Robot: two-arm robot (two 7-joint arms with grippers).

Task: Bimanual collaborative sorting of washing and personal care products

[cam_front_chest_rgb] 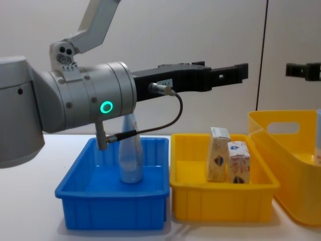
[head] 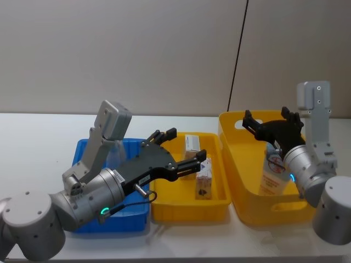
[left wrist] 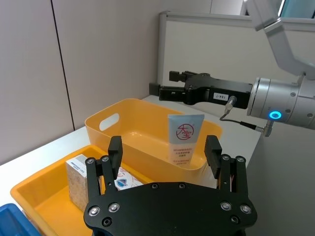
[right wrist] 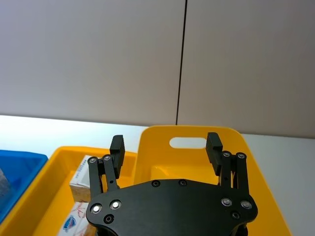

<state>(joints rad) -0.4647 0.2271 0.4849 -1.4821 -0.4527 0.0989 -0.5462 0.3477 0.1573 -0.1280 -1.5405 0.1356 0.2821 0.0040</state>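
**Both hands wide and empty over the yellow bins**

My left gripper (head: 184, 147) hangs above the tray (head: 164, 205), fingers spread wide and holding nothing. My right gripper (head: 269, 116) hangs above the tall bin's (head: 241, 189) far rim, also wide and empty.

Three bins stand in a row on the white table (head: 33, 142): blue bin (head: 131, 222) left, low yellow tray in the middle, tall yellow bin right, rims just beside one another. The table is bare to the left and far side, up to the wall.

One tube (left wrist: 184, 140) stands upright against the tall bin's wall, with open floor on its left. It has a red ring logo around two characters, and the small print below is too fine to read. A clear bottle (cam_front_chest_rgb: 130, 153) stands in the blue bin.

Two cartons (cam_front_chest_rgb: 228, 160) stand touching in the tray, each with a blue-red emblem. The tray's left half is free.
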